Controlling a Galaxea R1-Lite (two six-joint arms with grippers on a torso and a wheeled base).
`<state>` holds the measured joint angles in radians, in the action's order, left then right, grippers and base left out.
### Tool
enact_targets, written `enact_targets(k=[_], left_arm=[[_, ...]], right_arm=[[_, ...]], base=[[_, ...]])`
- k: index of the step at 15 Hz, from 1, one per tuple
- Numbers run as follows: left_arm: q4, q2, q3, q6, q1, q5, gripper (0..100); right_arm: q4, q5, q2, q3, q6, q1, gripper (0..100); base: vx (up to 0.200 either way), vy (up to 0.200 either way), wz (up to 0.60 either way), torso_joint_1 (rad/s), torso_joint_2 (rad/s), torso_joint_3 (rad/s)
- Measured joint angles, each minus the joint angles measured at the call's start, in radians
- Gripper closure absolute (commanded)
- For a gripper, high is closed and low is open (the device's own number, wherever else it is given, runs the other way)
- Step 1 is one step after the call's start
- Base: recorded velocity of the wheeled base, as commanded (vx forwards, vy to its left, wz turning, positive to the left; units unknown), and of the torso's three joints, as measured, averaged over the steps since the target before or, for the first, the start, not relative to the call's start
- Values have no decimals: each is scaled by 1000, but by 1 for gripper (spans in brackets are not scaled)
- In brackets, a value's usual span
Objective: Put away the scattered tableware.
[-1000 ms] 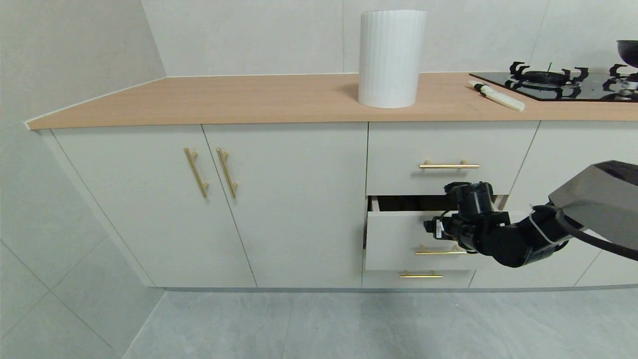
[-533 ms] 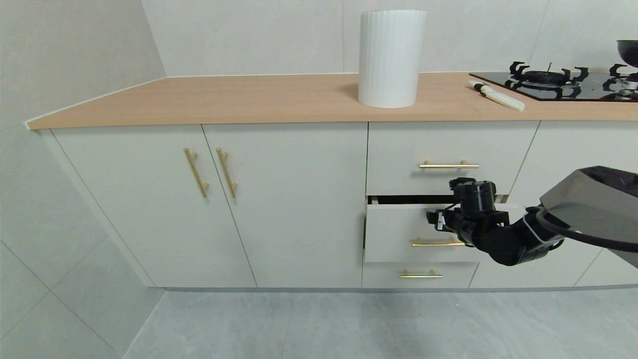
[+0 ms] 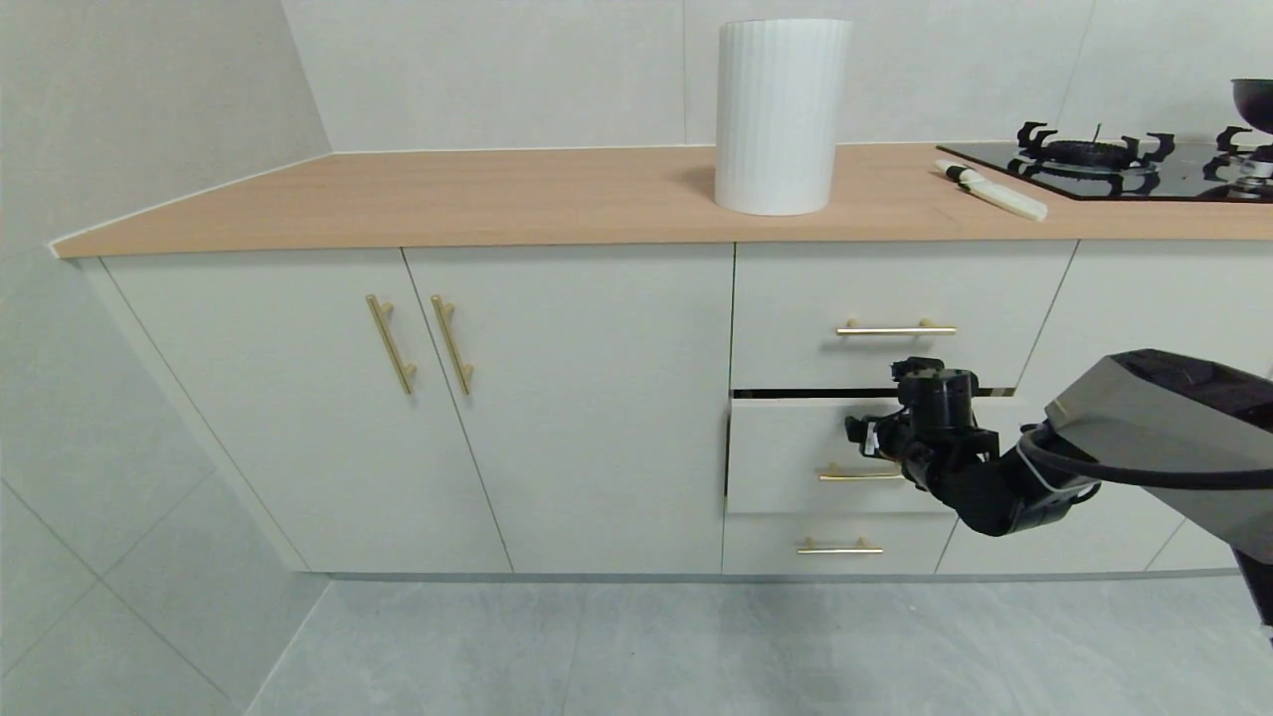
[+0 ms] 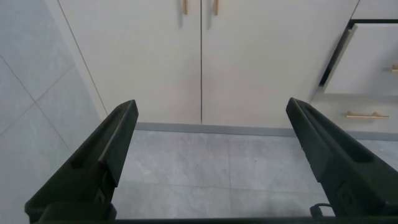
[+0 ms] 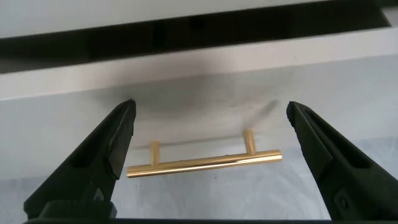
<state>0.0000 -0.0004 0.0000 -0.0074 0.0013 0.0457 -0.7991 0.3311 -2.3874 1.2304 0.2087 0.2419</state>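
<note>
The middle drawer (image 3: 791, 452) of the right-hand cabinet stands out a little, with a thin dark gap above its front. My right gripper (image 3: 877, 440) is close up to that front, just above its gold handle (image 3: 857, 475). In the right wrist view the right gripper (image 5: 211, 109) is open, and the handle (image 5: 205, 163) lies between and below the fingers with nothing gripped. A white knife (image 3: 990, 191) lies on the wooden counter (image 3: 448, 199) beside the stove. My left gripper (image 4: 211, 106) hangs open above the floor, facing the cabinet doors.
A tall white ribbed canister (image 3: 781, 114) stands on the counter above the drawers. A black gas hob (image 3: 1114, 169) is at the far right. The top drawer and bottom drawer sit flush. Grey tiled floor (image 3: 597, 646) lies open below.
The middle drawer has slid back in from well open to nearly shut. My right gripper moved forward with it, towards the cabinet.
</note>
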Motion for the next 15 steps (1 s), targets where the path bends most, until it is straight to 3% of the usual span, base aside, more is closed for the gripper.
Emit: enact_targets(k=[15], left_arm=[[0,0,0,0,0,0,0]], right_arm=[[-6,10,-120,166,90,-45,0]], base=[[0,0,0,0,0,0]])
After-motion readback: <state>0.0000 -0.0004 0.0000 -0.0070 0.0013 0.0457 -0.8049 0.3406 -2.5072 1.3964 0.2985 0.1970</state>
